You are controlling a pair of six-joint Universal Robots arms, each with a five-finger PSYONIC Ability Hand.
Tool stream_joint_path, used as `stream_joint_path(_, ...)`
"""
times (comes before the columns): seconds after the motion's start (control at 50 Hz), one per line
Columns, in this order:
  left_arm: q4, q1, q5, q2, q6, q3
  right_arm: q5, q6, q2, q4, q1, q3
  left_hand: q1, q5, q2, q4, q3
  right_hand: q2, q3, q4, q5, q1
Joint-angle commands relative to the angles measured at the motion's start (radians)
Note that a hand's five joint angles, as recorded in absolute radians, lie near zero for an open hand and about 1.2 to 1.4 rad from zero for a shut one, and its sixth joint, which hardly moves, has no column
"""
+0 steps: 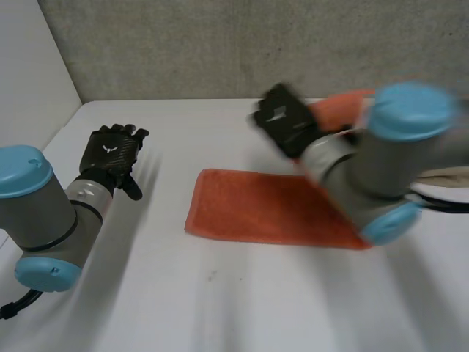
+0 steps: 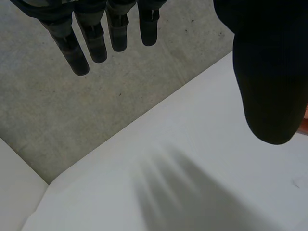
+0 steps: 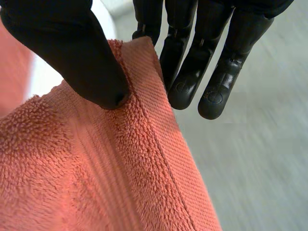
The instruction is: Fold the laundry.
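An orange towel (image 1: pixel 264 209) lies flat across the middle of the white table (image 1: pixel 220 308); its right part rises off the table towards my right hand (image 1: pixel 287 121). In the right wrist view the thumb (image 3: pixel 72 53) presses a hemmed corner of the towel (image 3: pixel 115 163) against the fingers (image 3: pixel 192 72), so the hand is shut on that corner, lifted above the table's far right. My left hand (image 1: pixel 111 152) hovers over the table's left side, well away from the towel, fingers (image 2: pixel 96 43) straight and spread with nothing in them.
A grey wall (image 1: pixel 220 44) stands behind the table's far edge. A white side panel (image 1: pixel 29 66) closes the left. A pale object (image 1: pixel 447 176) lies at the right edge behind my right arm.
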Motion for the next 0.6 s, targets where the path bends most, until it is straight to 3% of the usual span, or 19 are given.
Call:
stream_joint_path(0.02, 0.0, -0.002, 0.0, -0.001, 0.0, -0.003, -0.048, -0.047, 0.262, 0.046, 0.202, -0.175, -0.017, -0.047, -0.031, -0.029, -0.038, 0.219, 0.214, 0.204, 0.231, 0.413)
stream_joint_path(0.12, 0.0, -0.005, 0.003, -0.001, 0.001, -0.011, -0.071, -0.047, 0.348, 0.105, 0.255, -0.207, -0.017, -0.047, -0.031, -0.029, -0.038, 0.219, 0.214, 0.204, 0.231, 0.413)
stream_joint_path(0.14, 0.0, -0.005, 0.003, -0.003, 0.003, -0.011, -0.063, -0.043, 0.351, 0.12, 0.259, -0.207, -0.017, -0.047, -0.031, -0.029, -0.038, 0.043, 0.038, 0.028, 0.054, 0.236)
stream_joint_path(0.16, 0.0, -0.007, 0.003, -0.003, 0.005, -0.011, -0.059, -0.037, 0.345, 0.129, 0.258, -0.204, -0.017, -0.047, -0.031, -0.029, -0.038, -0.354, -0.359, -0.369, -0.343, -0.161)
stream_joint_path(0.2, 0.0, -0.014, 0.005, -0.003, 0.005, -0.008, -0.048, -0.018, 0.33, 0.137, 0.255, -0.193, -0.017, -0.047, -0.031, -0.029, -0.038, -0.87, -0.874, -0.884, -0.858, -0.676)
stream_joint_path(0.22, 0.0, -0.022, 0.005, -0.003, 0.006, -0.005, -0.024, 0.024, 0.304, 0.14, 0.253, -0.184, -0.017, -0.047, -0.031, -0.029, -0.038, -1.003, -1.008, -1.017, -0.991, -0.809)
stream_joint_path(0.28, 0.002, -0.057, 0.005, 0.0, 0.005, 0.014, 0.026, 0.15, 0.233, 0.14, 0.242, -0.167, -0.017, -0.047, -0.031, -0.029, -0.038, -1.003, -1.008, -1.017, -0.991, -0.809)
stream_joint_path(0.36, 0.0, -0.102, 0.009, -0.001, 0.006, 0.058, 0.084, 0.438, 0.101, 0.154, 0.115, -0.083, -0.017, -0.047, -0.031, -0.029, -0.038, -1.003, -1.008, -1.017, -0.991, -0.809)
stream_joint_path(0.38, -0.003, -0.111, 0.009, -0.001, 0.006, 0.067, 0.089, 0.535, 0.051, 0.163, 0.053, -0.02, -0.017, -0.047, -0.031, -0.029, -0.038, -1.003, -1.008, -1.017, -0.991, -0.809)
stream_joint_path(0.46, -0.005, -0.175, 0.009, -0.012, 0.006, 0.113, 0.09, 0.679, -0.069, 0.171, -0.049, 0.171, -0.017, -0.047, -0.031, -0.029, -0.038, -1.003, -1.008, -1.017, -0.991, -0.809)
stream_joint_path(0.6, -0.006, -0.251, 0.006, -0.075, 0.003, 0.167, 0.083, 0.559, -0.115, 0.071, -0.216, 0.474, -0.017, -0.047, -0.031, -0.029, -0.038, -1.003, -1.008, -1.017, -0.991, -0.809)
